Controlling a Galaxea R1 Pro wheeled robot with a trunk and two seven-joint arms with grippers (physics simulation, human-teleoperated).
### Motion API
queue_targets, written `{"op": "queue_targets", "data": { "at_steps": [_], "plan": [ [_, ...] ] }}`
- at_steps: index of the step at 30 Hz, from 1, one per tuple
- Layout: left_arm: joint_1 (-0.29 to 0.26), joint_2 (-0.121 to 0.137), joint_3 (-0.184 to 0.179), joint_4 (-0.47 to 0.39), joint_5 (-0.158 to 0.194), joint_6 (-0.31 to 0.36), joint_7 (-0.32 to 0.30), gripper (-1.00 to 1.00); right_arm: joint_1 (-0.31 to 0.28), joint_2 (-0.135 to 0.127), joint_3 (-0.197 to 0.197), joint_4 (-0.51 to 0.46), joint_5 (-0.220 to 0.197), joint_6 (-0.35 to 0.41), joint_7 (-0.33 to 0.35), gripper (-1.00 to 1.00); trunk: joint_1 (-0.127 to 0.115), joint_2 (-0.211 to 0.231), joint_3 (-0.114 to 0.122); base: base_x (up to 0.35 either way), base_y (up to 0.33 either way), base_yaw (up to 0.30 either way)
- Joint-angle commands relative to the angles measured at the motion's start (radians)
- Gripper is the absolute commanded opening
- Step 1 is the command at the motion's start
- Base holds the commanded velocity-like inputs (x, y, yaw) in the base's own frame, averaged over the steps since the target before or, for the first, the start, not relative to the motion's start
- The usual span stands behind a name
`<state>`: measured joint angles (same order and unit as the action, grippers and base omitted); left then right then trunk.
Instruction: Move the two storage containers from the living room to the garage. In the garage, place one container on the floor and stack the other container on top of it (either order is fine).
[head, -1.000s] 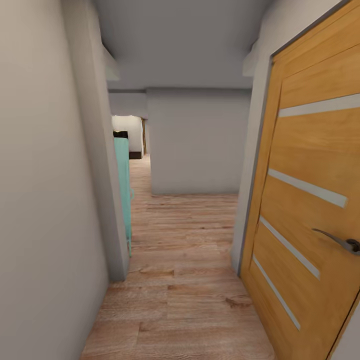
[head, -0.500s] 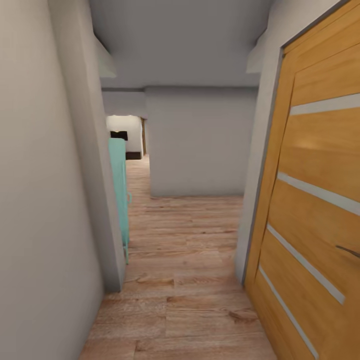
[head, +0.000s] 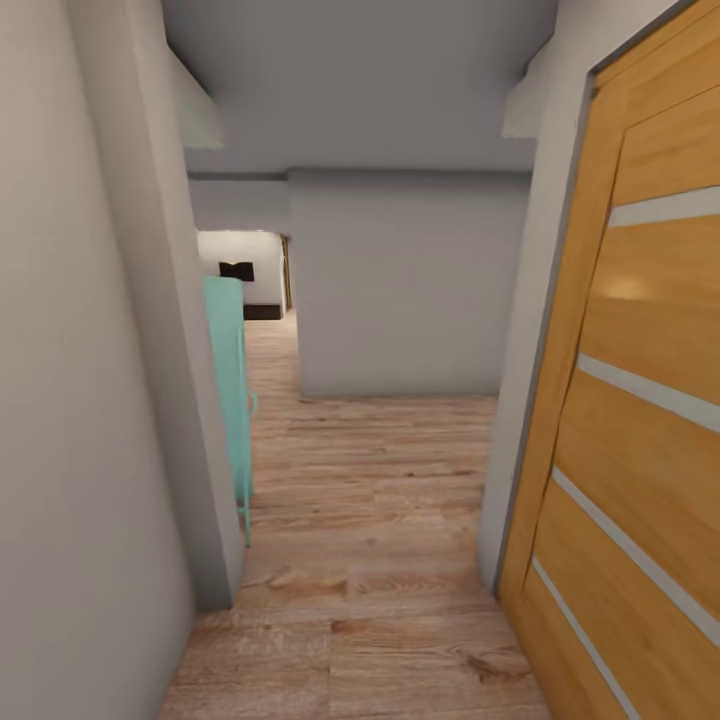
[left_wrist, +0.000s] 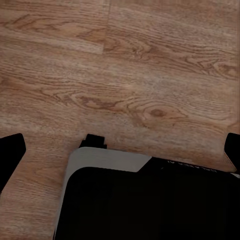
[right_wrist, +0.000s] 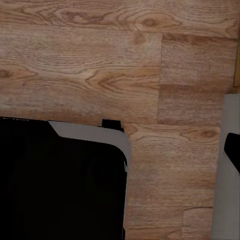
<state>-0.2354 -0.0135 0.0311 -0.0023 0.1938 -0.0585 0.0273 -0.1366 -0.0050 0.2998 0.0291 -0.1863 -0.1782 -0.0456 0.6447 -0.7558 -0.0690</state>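
Wood-plank hallway (head: 370, 520) narrows between the wooden door (head: 640, 420) and teal panel (head: 232, 400) opposite it; drifting could clip either, and I cannot tell either gripper's state.

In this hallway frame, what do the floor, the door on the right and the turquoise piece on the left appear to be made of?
The floor looks like matte light wood planks, with visible grain, knots and board seams. The door looks like honey-toned wood or veneer with a slight sheen, crossed by pale inlaid strips, perhaps frosted glass. The turquoise piece has a flat, even colour, so painted or plastic; which one cannot be told.
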Motion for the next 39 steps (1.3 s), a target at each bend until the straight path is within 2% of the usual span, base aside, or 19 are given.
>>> {"op": "queue_targets", "data": {
  "at_steps": [1,39],
  "plan": [
    [-0.001,0.0,0.003,0.001,0.004,-0.003,0.002,1.0,-0.001,0.0,0.009,0.003,-0.009,-0.006,0.0,1.0,0.001,-0.001,-0.002,0.322,0.0,0.0],
    [-0.001,0.0,0.002,0.001,0.004,-0.003,0.002,1.0,-0.001,0.0,0.009,0.003,-0.011,-0.006,0.0,1.0,0.001,-0.001,-0.002,0.322,0.0,0.0]
  ]
}}
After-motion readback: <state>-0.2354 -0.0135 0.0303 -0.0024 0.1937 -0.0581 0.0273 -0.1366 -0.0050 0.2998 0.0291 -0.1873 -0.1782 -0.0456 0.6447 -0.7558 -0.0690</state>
